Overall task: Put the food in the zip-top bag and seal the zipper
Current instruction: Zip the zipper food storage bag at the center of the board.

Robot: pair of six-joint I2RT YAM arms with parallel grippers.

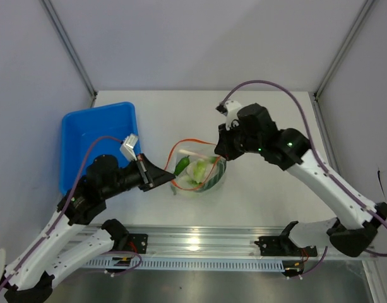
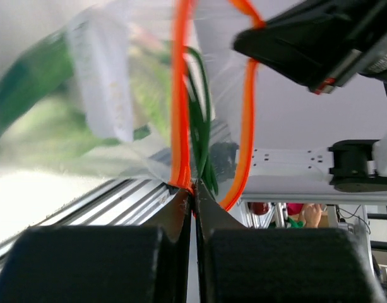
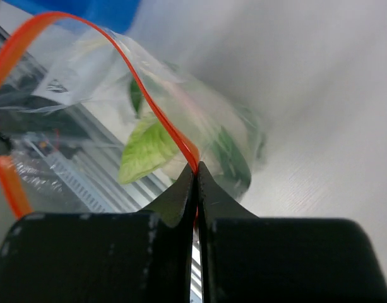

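The clear zip-top bag (image 1: 199,173) hangs between my two grippers at the table's middle. Its orange-red zipper (image 1: 192,144) bows open in a loop. Food is inside: pale leafy pieces (image 1: 198,169), a green pepper shape (image 1: 180,165) and thin green stalks (image 2: 199,126). My left gripper (image 1: 160,178) is shut on the zipper (image 2: 180,126) at the bag's left end. My right gripper (image 1: 220,154) is shut on the zipper (image 3: 149,95) at the right end. A pale green leaf (image 3: 146,148) shows through the plastic in the right wrist view.
A blue plastic bin (image 1: 95,139) stands at the left rear, close behind my left arm. A metal rail (image 1: 199,243) runs along the table's near edge. Purple cables (image 1: 269,85) loop over the right arm.
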